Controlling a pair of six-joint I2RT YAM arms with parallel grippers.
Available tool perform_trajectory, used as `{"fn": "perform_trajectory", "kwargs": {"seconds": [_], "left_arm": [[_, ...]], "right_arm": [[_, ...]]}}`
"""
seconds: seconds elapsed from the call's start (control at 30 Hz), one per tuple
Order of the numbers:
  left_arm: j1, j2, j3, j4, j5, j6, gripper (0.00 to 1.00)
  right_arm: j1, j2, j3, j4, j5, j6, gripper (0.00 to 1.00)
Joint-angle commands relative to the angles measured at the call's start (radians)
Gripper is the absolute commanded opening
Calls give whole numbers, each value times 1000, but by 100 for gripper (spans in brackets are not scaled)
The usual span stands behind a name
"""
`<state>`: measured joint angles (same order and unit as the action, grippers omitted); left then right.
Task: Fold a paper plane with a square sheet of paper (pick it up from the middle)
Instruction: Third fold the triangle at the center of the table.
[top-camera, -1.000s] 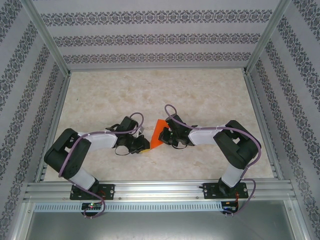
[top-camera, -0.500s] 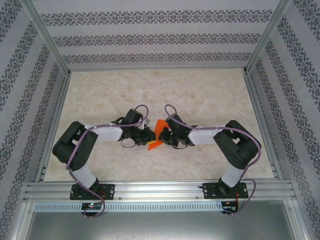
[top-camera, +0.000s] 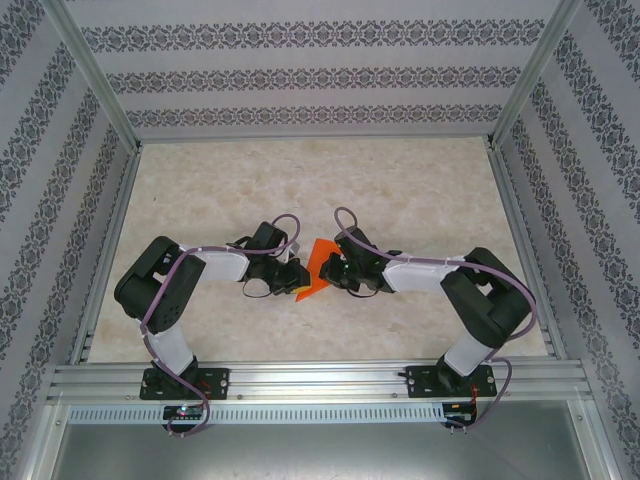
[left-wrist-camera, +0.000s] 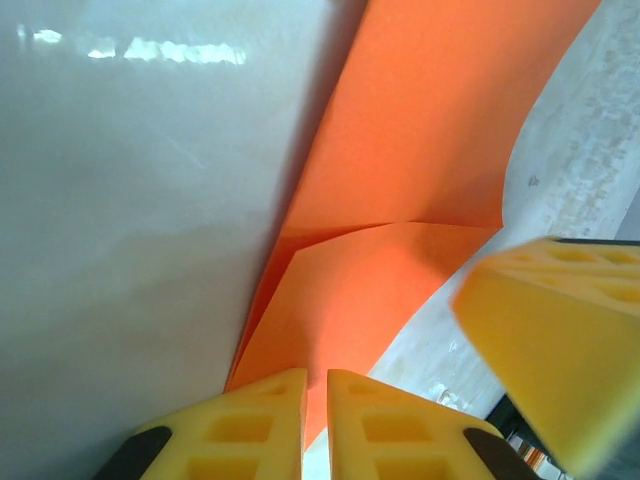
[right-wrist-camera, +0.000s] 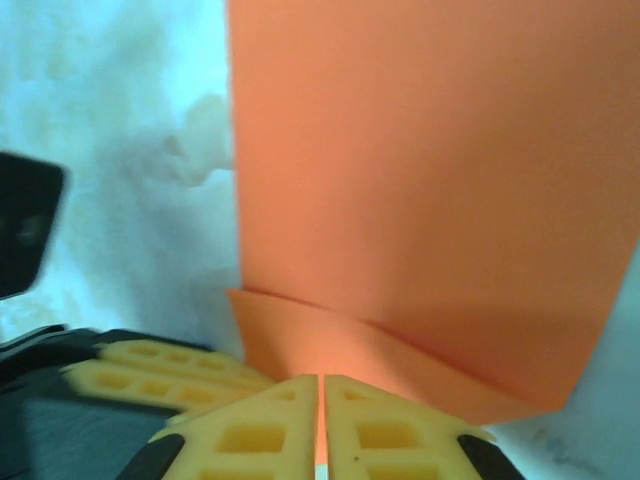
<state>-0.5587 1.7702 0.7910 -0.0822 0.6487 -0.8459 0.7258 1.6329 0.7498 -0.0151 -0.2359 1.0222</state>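
**Two grippers closed over the square sheet of paper**

Within the last second the left arm was swung inward, and the left gripper was brought up beside the right gripper at the middle of the marbled table. The sheet, already creased and partly folded, lay beneath them. Each pair of yellow fingers was seen closed over its lower part. With both grippers over the paper, the next fold was judged ready to be pressed. Whether the paper was lifted clear could not be told.
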Motion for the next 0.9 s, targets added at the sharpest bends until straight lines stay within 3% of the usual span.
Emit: {"fn": "perform_trajectory", "kwargs": {"seconds": [0.0, 0.3, 0.6, 0.87], "left_arm": [[0, 28, -33, -83, -100, 35, 16], [0, 34, -22, -104, -113, 48, 13], [-1, 51, -23, -107, -112, 56, 13], [-1, 46, -28, -131, -135, 68, 12]], "right_arm": [[20, -53, -33, 21, -2, -9, 8], [65, 15, -25, 19, -17, 5, 2], [73, 93, 21, 45, -38, 4, 2], [48, 71, 21, -50, 37, -8, 4]]}}
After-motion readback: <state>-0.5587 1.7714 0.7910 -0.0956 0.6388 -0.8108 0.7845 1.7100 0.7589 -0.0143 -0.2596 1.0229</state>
